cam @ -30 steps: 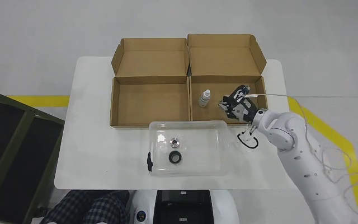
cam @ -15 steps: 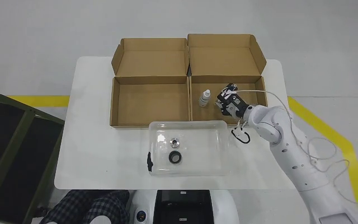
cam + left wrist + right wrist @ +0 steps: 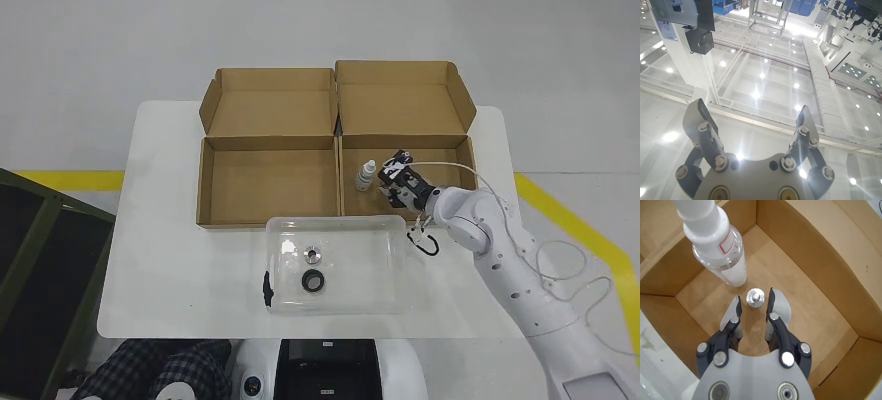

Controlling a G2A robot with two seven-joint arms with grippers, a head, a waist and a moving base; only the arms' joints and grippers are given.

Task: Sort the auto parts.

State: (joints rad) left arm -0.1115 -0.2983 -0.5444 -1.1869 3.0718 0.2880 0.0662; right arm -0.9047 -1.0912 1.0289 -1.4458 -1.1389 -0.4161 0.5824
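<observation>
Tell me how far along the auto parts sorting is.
Done: a clear plastic bottle with a white cap stands in the right brown cardboard box, a round silver part on the floor beside it. In hand: nothing; the right hand is open, fingers either side of that part. Left: a second round silver part and a black ring in the clear plastic tray, a black piece at its edge.

A white counter [image 3: 170, 250] stands on a pale grey floor [image 3: 100, 60]. A yellow stripe [image 3: 70, 180] runs across the floor to its left, and a second yellow stripe [image 3: 540, 198] slants away on its right. At the near left lies a dark olive panel [image 3: 40, 270], perhaps a mat. Overhead, a white gridded ceiling [image 3: 776, 91] carries round lamps [image 3: 762, 75]. A dark screen [image 3: 681, 13] hangs on a pillar, with a black box [image 3: 699, 43] just beside it.
</observation>
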